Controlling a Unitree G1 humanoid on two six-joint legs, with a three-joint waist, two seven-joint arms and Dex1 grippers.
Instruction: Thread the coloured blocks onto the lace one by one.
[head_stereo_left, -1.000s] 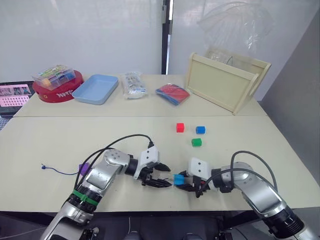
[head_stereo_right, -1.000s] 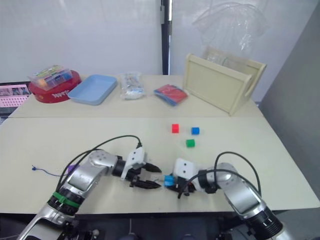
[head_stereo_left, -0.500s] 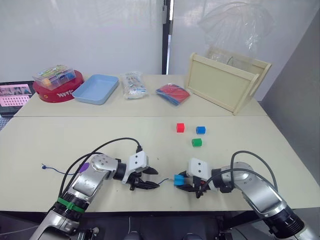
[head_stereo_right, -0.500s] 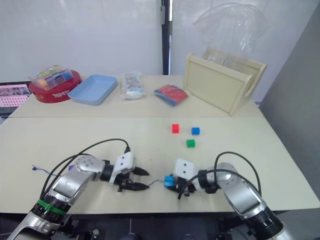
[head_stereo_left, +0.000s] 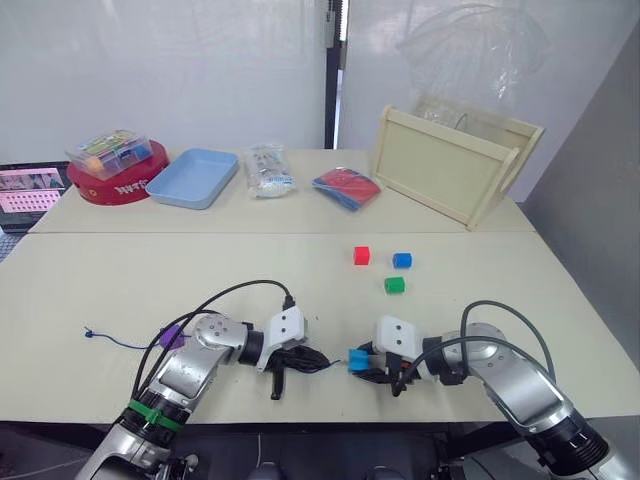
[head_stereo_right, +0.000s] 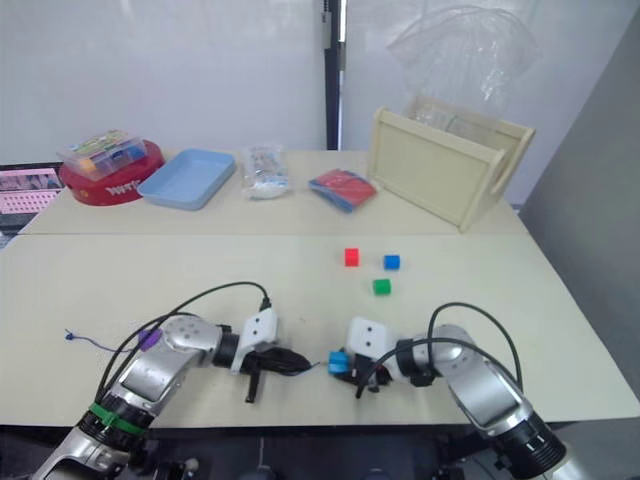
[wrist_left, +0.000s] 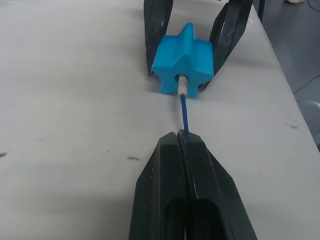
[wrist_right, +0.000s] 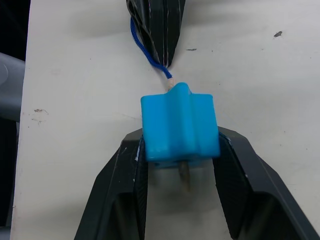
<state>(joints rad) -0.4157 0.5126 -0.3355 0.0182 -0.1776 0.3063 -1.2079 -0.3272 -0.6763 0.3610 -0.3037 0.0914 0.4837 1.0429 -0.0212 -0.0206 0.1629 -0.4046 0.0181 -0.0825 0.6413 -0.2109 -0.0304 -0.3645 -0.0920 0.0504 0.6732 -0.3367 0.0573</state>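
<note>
The right gripper (wrist_right: 180, 165) is clamped on the small cyan star-shaped plastic bead (wrist_right: 179, 129), holding it just above the cream table (head_stereo_left: 120, 290) near its front edge. The thin dark blue lace (wrist_left: 184, 113) runs through the bead's hole: its stiff pale tip enters on the side facing the left gripper and pokes out on the far side, between the right gripper's fingers (wrist_right: 237, 175). The left gripper (wrist_left: 184, 137) has its fingers pressed together beside the lace just short of the bead. Behind the left arm, the lace trails over the table to a knotted end (head_stereo_left: 88, 333), with the purple bead (head_stereo_left: 170, 337) on it. The red cube bead (head_stereo_left: 361, 255), the blue bead (head_stereo_left: 401, 260) and the green bead (head_stereo_left: 393, 285) lie loose mid-table, near one another.
</note>
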